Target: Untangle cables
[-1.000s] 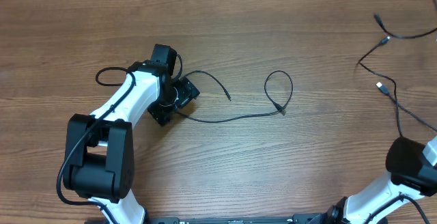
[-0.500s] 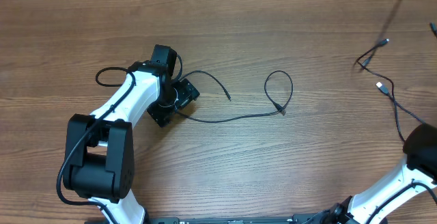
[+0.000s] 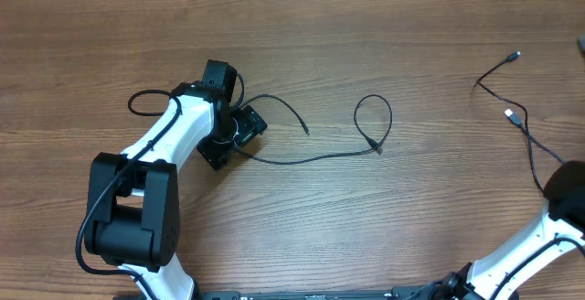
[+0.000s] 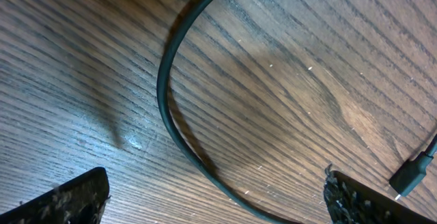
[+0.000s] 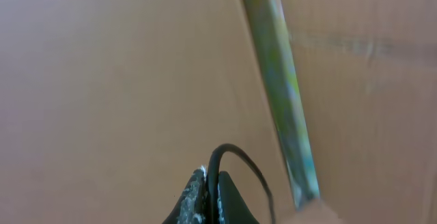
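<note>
One thin black cable (image 3: 311,158) lies on the wooden table, running from my left gripper (image 3: 234,133) to a loop (image 3: 373,117) at the middle. In the left wrist view my left gripper (image 4: 212,202) is open, its fingers either side of this cable (image 4: 166,101), just above the wood; a plug end (image 4: 413,173) lies at the right. A second cable (image 3: 526,131) with silver-tipped plugs lies at the far right. My right gripper (image 5: 210,195) is shut on a black cable (image 5: 235,153), held up off the table and outside the overhead view.
The right arm's dark link (image 3: 567,188) sits at the table's right edge. Behind the right gripper are a plain brown surface (image 5: 102,80) and a greenish strip (image 5: 280,87). The left arm's own thick wire (image 3: 142,103) loops beside its forearm.
The right arm has swung right and down, pulling the far-right cable's upper stretch out of the overhead view. The remaining cable there shifted slightly. The left arm has not moved.
</note>
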You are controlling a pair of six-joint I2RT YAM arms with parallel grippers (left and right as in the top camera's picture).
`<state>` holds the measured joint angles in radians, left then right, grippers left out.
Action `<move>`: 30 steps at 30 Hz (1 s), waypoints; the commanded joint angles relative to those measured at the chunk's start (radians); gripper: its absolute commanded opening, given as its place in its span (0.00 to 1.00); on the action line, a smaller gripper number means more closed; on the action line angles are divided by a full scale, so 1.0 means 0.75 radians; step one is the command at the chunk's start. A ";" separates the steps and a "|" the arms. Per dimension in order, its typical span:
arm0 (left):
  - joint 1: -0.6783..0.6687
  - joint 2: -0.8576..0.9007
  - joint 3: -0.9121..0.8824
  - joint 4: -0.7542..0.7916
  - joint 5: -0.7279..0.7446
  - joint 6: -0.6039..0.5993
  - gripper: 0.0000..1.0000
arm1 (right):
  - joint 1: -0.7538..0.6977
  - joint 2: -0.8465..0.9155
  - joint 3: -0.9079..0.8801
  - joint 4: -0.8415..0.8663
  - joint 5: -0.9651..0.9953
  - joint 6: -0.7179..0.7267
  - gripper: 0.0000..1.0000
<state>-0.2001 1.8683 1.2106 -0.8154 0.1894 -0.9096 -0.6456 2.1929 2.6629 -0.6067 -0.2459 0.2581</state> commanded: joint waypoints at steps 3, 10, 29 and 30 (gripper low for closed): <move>0.004 0.010 0.005 0.000 -0.017 0.022 0.99 | -0.001 0.150 -0.030 -0.087 0.019 0.005 0.04; 0.004 0.010 0.005 -0.001 -0.017 0.029 1.00 | -0.006 0.176 -0.389 -0.060 0.153 0.005 0.04; 0.004 0.010 0.005 -0.020 -0.008 0.137 0.99 | -0.023 0.024 -0.477 -0.064 -0.182 -0.001 1.00; 0.004 0.010 0.005 -0.022 -0.008 0.137 1.00 | -0.023 0.004 -0.477 -0.067 -0.206 -0.001 1.00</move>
<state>-0.2001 1.8683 1.2106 -0.8253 0.1894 -0.8295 -0.6605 2.3089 2.2902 -0.6666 -0.3103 0.2615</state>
